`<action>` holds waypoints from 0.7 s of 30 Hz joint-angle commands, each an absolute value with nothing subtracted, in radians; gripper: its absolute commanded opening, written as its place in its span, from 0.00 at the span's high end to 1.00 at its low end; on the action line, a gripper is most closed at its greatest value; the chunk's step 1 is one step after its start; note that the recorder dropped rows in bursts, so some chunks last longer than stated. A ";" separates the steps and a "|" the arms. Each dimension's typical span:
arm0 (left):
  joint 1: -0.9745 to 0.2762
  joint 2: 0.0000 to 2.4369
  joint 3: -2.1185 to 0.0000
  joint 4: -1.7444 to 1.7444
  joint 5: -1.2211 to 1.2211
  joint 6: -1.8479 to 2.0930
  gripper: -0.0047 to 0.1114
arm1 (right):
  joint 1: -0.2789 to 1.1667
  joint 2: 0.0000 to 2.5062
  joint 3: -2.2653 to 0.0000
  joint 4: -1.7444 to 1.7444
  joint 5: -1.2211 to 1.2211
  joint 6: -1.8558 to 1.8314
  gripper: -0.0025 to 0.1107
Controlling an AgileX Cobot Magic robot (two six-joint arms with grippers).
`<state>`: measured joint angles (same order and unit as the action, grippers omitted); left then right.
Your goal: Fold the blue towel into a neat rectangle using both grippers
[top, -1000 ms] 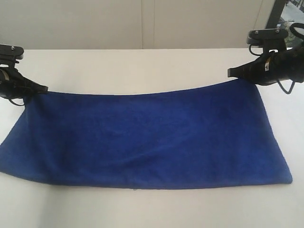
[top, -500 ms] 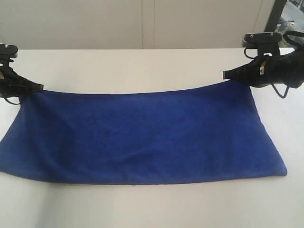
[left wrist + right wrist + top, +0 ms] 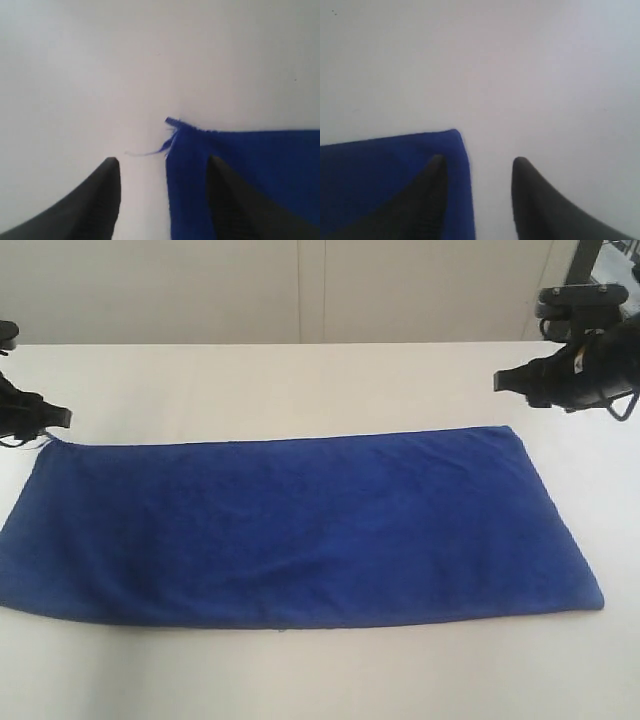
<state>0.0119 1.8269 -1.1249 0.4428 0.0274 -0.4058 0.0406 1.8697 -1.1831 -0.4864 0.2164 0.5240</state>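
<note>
A: Where is the blue towel (image 3: 300,530)?
B: Spread flat as a long band on the white table (image 3: 300,380), which shows bare all round it

A: And the grippers?
B: The left gripper (image 3: 162,159) is over the towel's far left corner, fingers wide, gripping nothing; a loose thread (image 3: 145,152) trails from that corner. The right gripper (image 3: 479,159) hangs above the towel's far right corner, fingers wide too, clear of the cloth

A: Anything hard to see?
B: The left arm is cut off at the exterior view's edge. In each wrist view one finger covers part of the towel. Beyond the towel stands a pale wall (image 3: 200,290); whether the cloth is doubled I cannot tell
</note>
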 commanded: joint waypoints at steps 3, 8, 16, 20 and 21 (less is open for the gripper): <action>0.015 1.697 -1.130 0.378 0.355 -0.415 0.73 | 0.051 1.765 -1.185 -0.436 0.499 0.520 0.94; 0.015 1.659 -1.130 0.284 0.487 -0.389 0.96 | 0.078 1.747 -1.185 -0.312 0.647 0.340 0.98; 0.006 1.652 -1.128 0.177 0.735 -0.223 0.96 | 0.107 1.747 -1.183 -0.039 0.748 0.081 0.98; 0.006 1.628 -1.058 0.143 0.753 -0.183 0.96 | 0.109 1.747 -1.150 -0.013 0.757 0.077 0.98; 0.006 1.615 -1.026 0.143 0.738 -0.181 0.96 | 0.109 1.747 -1.131 -0.011 0.754 0.073 0.98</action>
